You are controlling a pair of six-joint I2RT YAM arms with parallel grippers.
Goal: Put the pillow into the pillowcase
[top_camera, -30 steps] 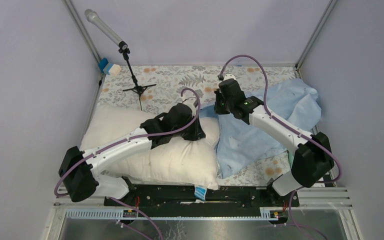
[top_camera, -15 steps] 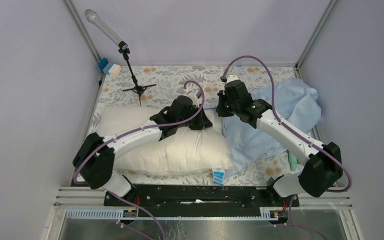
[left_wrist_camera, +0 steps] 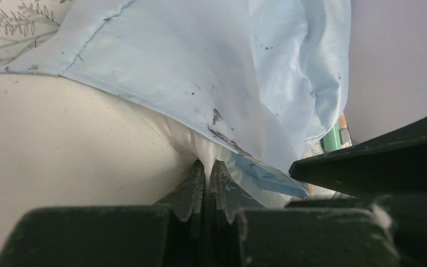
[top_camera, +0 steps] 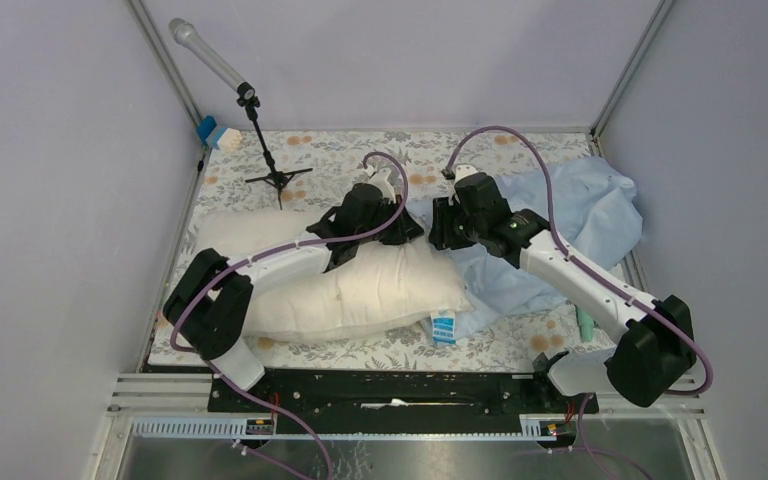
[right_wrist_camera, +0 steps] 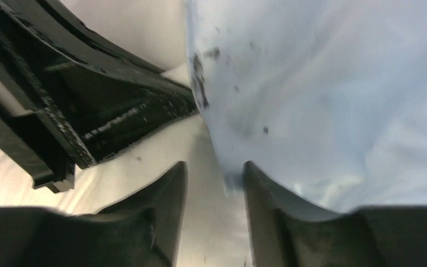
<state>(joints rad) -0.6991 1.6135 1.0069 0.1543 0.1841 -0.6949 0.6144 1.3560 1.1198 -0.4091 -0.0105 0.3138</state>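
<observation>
Plainly, left claw pinches puffy pillow; right claw narrowly parted beside wrinkled pillowcase.

- A grey floral tablecloth covers the bench.
- A microphone leans out to the upper left from a thin black tripod stand at the far left of the cloth.
- A small blue and white object sits in the far left corner; the view is too small to tell what it is.
- A blue and white label lies near the front edge of the cloth.
- A slim teal item lies at the right edge.
- Metal frame posts rise at the far corners against plain lilac walls.
</observation>
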